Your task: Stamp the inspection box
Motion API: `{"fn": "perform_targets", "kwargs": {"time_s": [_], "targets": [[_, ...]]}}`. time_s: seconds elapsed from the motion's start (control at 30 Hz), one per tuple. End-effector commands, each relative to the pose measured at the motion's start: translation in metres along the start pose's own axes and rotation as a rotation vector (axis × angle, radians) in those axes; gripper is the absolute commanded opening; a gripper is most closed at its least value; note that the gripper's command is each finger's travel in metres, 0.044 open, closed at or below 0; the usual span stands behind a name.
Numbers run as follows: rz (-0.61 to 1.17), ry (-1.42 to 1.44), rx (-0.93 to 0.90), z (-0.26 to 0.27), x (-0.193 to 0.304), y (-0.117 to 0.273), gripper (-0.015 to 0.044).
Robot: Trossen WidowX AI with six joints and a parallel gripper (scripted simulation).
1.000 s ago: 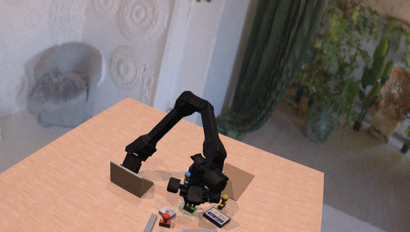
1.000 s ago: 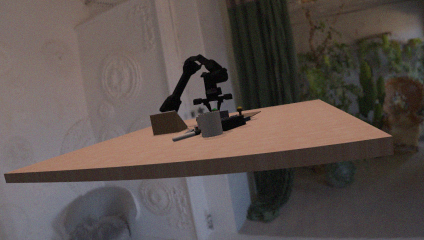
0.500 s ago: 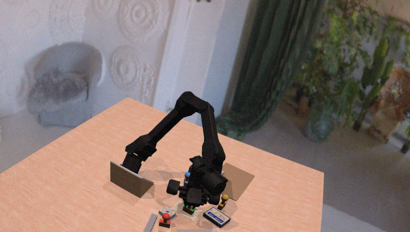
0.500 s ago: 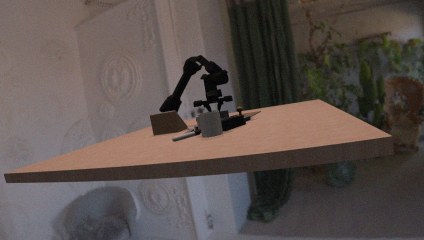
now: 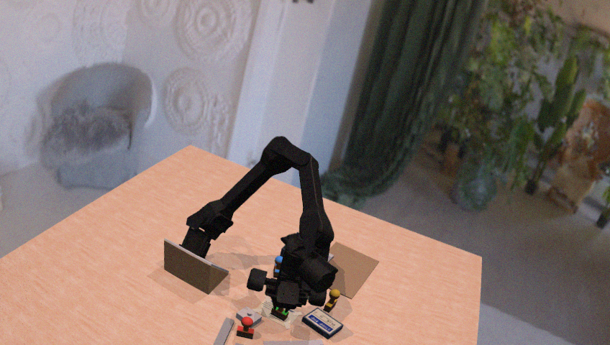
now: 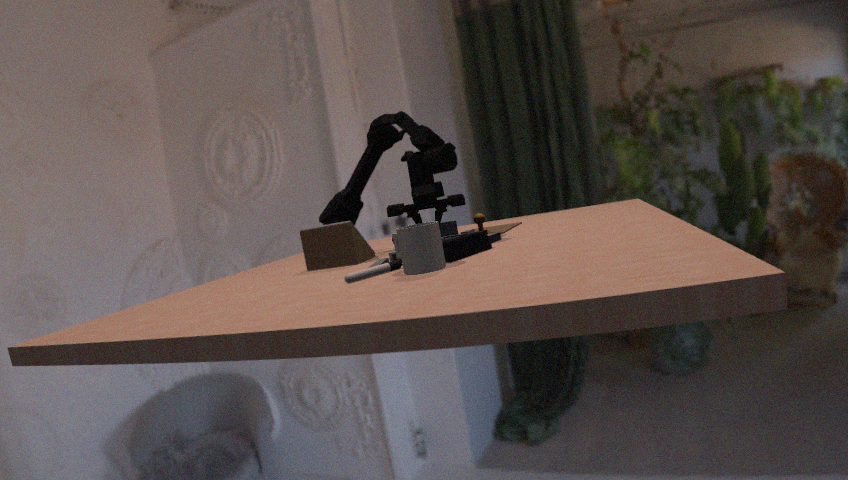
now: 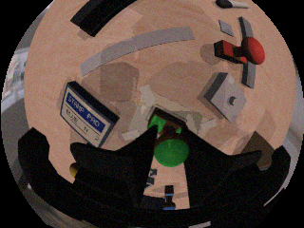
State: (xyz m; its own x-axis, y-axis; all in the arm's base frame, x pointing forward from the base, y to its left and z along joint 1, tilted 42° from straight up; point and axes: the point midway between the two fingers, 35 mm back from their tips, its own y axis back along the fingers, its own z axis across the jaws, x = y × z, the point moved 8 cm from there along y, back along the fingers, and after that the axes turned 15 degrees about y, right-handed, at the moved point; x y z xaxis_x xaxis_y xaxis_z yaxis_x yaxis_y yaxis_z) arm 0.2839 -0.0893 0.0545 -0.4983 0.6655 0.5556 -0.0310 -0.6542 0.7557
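A green-knobbed stamp (image 5: 280,313) (image 7: 171,151) is clasped by the gripper (image 5: 280,308) (image 6: 429,221) (image 7: 169,129) over the card (image 5: 267,307) (image 7: 138,116), flanked by the stamp pad (image 5: 322,323) (image 7: 88,114) and a gray block (image 5: 248,316) (image 7: 227,98); its base is partly hidden.

Green-marked stamp (image 5: 280,313): at fingers (image 5: 285,302) | over card (image 5: 293,319) | contact unclear
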Motion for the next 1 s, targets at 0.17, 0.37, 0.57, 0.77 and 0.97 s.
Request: {"fn": "perform_targets", "kwargs": {"time_s": [0.17, 0.37, 0.57, 0.77, 0.97], "targets": [[0.002, -0.003, -0.005, 0.0, 0.0001, -0.0019, 0.0], [0.002, -0.003, -0.005, 0.0, 0.0001, -0.0031, 0.0], [0.002, -0.003, -0.006, 0.0001, 0.0001, -0.0044, 0.0], [0.002, -0.003, -0.006, 0.0001, 0.0001, -0.0049, 0.0], [0.002, -0.003, -0.006, 0.0001, 0.0001, -0.0059, 0.0]]}}
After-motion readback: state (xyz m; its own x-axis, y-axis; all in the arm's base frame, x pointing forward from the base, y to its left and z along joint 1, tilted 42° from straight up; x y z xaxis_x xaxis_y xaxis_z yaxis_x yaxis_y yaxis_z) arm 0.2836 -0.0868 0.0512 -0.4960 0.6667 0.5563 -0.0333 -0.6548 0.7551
